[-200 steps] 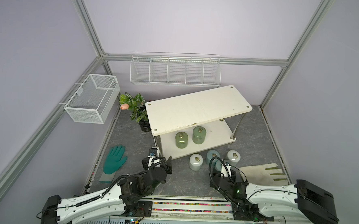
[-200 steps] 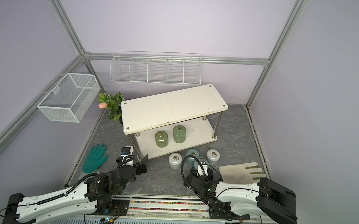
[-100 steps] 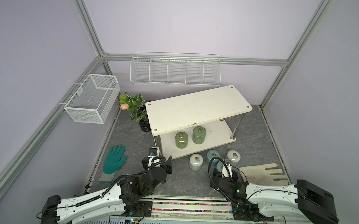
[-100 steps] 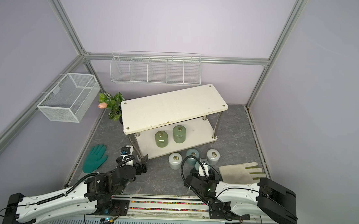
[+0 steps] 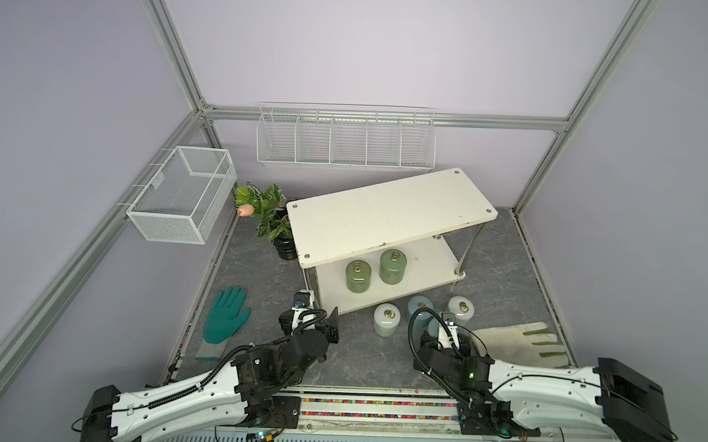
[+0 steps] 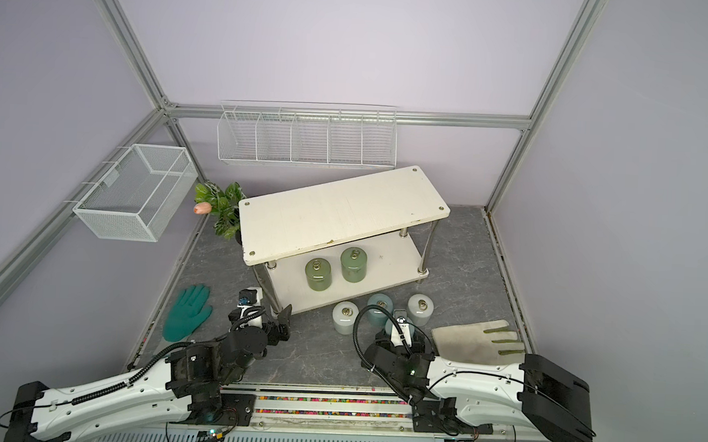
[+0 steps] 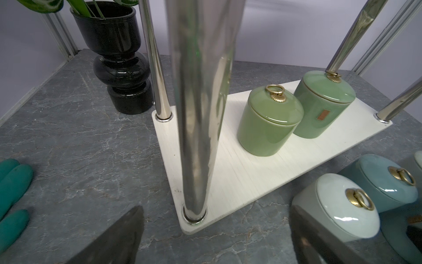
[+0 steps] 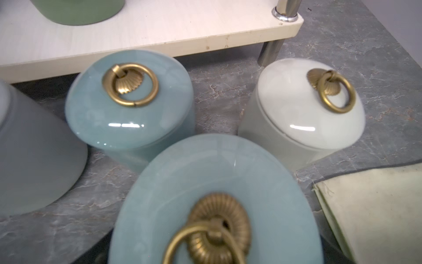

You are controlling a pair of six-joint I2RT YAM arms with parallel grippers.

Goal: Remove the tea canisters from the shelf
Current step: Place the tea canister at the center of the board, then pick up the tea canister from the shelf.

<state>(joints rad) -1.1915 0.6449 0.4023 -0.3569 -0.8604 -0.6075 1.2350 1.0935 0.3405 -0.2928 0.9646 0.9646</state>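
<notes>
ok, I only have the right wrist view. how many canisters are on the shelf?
Observer: Two, on the lower tier of the shelf: the left green canister and the right green canister.
Operator: left gripper?
Observer: The left gripper is open and holds nothing, facing the shelf's near corner leg.
Operator: anything beside that arm?
Observer: A teal glove lies flat on the floor.

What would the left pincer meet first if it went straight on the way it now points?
Probably the near chrome leg of the shelf, standing centred ahead of the open left pincer, at the lower board's corner; distance is unclear.
</notes>
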